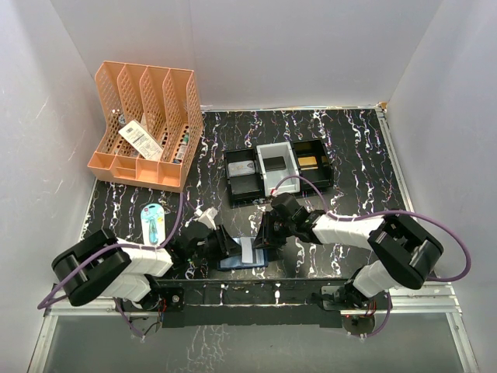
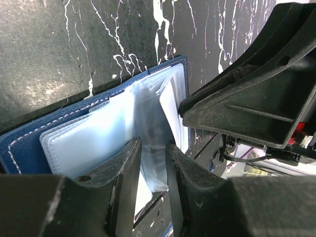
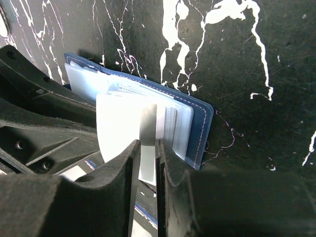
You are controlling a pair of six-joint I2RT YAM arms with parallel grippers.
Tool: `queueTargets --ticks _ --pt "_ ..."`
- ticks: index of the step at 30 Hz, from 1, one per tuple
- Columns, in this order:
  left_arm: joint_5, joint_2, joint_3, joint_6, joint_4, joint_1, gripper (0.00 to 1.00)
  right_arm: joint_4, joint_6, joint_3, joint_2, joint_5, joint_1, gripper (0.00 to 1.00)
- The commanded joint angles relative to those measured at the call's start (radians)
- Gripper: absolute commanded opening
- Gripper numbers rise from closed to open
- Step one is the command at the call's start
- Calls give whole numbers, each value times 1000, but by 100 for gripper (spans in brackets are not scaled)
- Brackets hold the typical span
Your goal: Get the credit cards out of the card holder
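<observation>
The navy-blue card holder [image 1: 242,258] lies open on the marbled table near its front edge, between my two grippers. In the left wrist view its navy cover [image 2: 29,143] and clear inner sleeves show. My left gripper [image 2: 153,145] is opening around one translucent sleeve of it, and in the top view it [image 1: 225,242] sits at the holder's left side. My right gripper [image 3: 146,143] is slightly open at a thin whitish credit card [image 3: 148,123] standing up from the holder [image 3: 200,123]. In the top view that gripper [image 1: 262,237] is at the holder's right side. Other cards are hidden.
Black and grey rectangular trays [image 1: 279,167] stand behind the grippers at mid table. An orange file organiser [image 1: 144,128] stands at the back left. A pale blue oval case [image 1: 153,221] lies behind the left arm. The table's front rail [image 1: 248,291] runs just below the holder.
</observation>
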Motion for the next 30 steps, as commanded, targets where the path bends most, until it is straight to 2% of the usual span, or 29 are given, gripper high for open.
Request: queueTargets --ticks 1,5,8,11,15,18,21,24,30 --pt "12 41 1 -20 103 -7 30 13 14 -52 40 -7 16 18" --pt "4 65 -15 -47 154 -6 32 10 16 -60 38 5 19 17" --pt "-25 28 -31 -66 122 -6 31 -8 14 -54 37 25 20 17" --pt "-63 -58 -33 -65 14 -7 30 -18 16 -50 34 37 20 17" --pt "-137 -187 -12 -50 -214 -7 28 -35 15 -42 28 56 19 17" --pt "-172 -258 -21 -50 -289 -6 27 -39 14 -38 33 54 20 17" --pt "-174 -307 -47 -57 -255 -6 27 -32 14 -36 36 48 20 17" --pt "-161 -317 -52 -48 -208 -7 33 -30 14 -32 42 45 19 16" --pt "-104 -242 -58 -44 -58 -6 38 -32 11 -25 50 43 20 16"
